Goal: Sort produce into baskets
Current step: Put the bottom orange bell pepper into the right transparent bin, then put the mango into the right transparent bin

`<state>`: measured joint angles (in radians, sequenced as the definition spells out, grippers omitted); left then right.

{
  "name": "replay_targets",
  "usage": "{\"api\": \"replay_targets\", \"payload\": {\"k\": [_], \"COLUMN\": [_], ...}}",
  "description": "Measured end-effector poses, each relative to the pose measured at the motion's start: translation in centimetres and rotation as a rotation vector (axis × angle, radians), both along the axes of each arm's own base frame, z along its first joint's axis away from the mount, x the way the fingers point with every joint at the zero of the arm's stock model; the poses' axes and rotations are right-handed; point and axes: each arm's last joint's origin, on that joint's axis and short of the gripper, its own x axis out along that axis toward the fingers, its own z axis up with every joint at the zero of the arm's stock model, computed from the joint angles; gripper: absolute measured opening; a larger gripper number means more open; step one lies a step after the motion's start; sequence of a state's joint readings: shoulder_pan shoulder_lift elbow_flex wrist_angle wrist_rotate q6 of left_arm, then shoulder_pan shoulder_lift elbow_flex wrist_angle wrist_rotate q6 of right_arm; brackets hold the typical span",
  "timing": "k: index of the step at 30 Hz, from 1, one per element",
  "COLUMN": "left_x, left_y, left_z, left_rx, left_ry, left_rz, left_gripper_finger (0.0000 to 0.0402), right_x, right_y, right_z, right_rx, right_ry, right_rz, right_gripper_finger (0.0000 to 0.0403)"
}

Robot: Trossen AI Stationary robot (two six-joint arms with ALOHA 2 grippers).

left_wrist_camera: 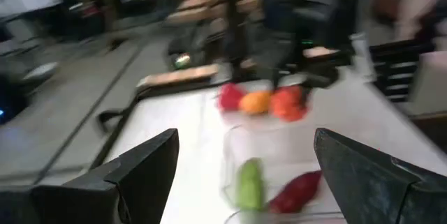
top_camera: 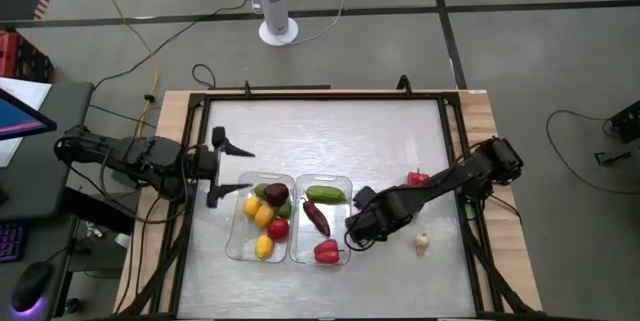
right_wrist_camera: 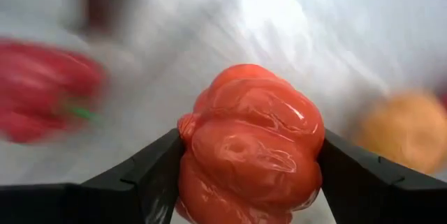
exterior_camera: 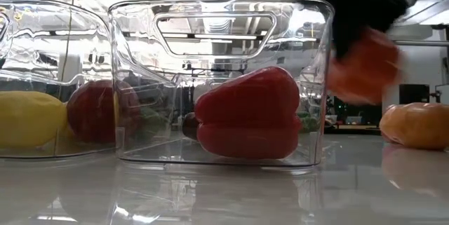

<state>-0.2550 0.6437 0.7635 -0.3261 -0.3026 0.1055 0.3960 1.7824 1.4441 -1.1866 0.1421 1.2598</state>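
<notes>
Two clear baskets stand side by side. The left basket point(top_camera: 238, 241) holds yellow, red, green and maroon pieces. The right basket point(top_camera: 346, 189) holds a green piece point(top_camera: 325, 194), a dark red chili point(top_camera: 316, 218) and a red pepper point(exterior_camera: 245, 113). My right gripper point(top_camera: 358, 229) is just right of the right basket, shut on an orange-red ribbed piece point(right_wrist_camera: 251, 140). My left gripper point(top_camera: 235, 169) is open and empty, left of and behind the left basket. A red piece point(top_camera: 417, 178), an orange piece point(exterior_camera: 417, 123) and a whitish garlic piece point(top_camera: 422, 245) lie on the table. My right gripper pinches the orange-red piece between its two fingers, on two opposite sides point(right_wrist_camera: 188, 140). The fingers come at it from above. The piece point(exterior_camera: 361, 64) hangs below the gripper, clear of the table, beside the right basket's wall.
The table has a raised frame point(top_camera: 455, 131) around it. Bare table lies behind the baskets and along the near edge. A white fan base point(top_camera: 278, 31) and cables lie on the floor beyond the far edge.
</notes>
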Motion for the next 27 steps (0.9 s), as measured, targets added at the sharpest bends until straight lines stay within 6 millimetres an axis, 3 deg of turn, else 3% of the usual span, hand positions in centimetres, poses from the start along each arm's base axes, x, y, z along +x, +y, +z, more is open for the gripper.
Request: {"api": "replay_targets", "payload": {"k": [6,12,16,19,22,27], "left_x": [0.2,0.3,0.1,0.1,0.1,0.1], "left_y": [-0.7,-0.6,-0.6,-0.5,-0.4,-0.4], "left_z": [0.2,0.1,0.2,0.0,0.0,-0.2], "left_rx": [-0.015,-0.016,-0.021,-0.016,-0.012,-0.015], "left_ry": [-0.075,-0.077,-0.082,-0.069,-0.061,-0.047], "left_rz": [-0.206,-0.187,-0.183,-0.165,-0.143,-0.133], "left_gripper_finger": [0.0320,0.0320,0.0320,0.0320,0.0320,0.0320], "right_x": [2.5,5.1,5.6,4.9,3.1,-0.7], "right_y": [0.8,0.9,0.1,-0.8,-1.1,0.1], "right_z": [4.9,5.1,4.3,4.0,3.8,2.4], "right_rx": [-0.175,-0.276,-0.204,-0.113,-0.099,-0.140], "right_ry": [-0.323,-0.485,-0.426,-0.327,-0.174,0.113], "right_rz": [0.150,0.342,0.367,0.329,0.255,0.185], "right_gripper_finger": [0.0315,0.0352,0.0390,0.0393,0.0381,0.0368]}}
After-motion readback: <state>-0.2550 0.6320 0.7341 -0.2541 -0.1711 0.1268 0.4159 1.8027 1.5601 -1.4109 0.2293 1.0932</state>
